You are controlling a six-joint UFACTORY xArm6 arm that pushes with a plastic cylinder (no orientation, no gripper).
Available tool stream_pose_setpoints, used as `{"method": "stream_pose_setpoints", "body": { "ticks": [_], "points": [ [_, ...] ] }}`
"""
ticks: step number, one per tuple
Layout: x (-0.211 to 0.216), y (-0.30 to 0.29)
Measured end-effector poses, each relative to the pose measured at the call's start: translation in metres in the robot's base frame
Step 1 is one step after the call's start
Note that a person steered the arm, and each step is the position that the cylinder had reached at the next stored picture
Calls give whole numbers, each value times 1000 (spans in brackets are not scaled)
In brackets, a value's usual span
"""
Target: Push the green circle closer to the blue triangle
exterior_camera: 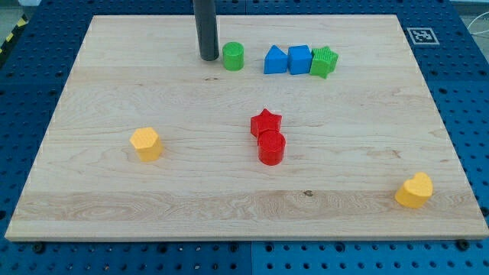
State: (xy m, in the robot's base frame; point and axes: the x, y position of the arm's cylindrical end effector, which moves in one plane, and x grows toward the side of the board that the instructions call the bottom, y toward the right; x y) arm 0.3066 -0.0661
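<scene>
The green circle (234, 56) stands near the view's top, a little left of centre. The blue triangle (275, 60) sits to its right with a small gap between them. My tip (208, 58) rests on the board just left of the green circle, nearly touching it. The rod rises straight up out of the view's top.
A blue cube (299, 59) touches the triangle's right side, and a green star (324, 62) touches the cube. A red star (266, 122) and red cylinder (271, 147) sit at the centre. A yellow hexagon (145, 143) is left, a yellow heart (414, 190) bottom right.
</scene>
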Motion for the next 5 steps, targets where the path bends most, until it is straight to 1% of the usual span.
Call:
{"method": "stream_pose_setpoints", "body": {
  "ticks": [1,5],
  "points": [
    [8,3],
    [14,18]
  ]
}}
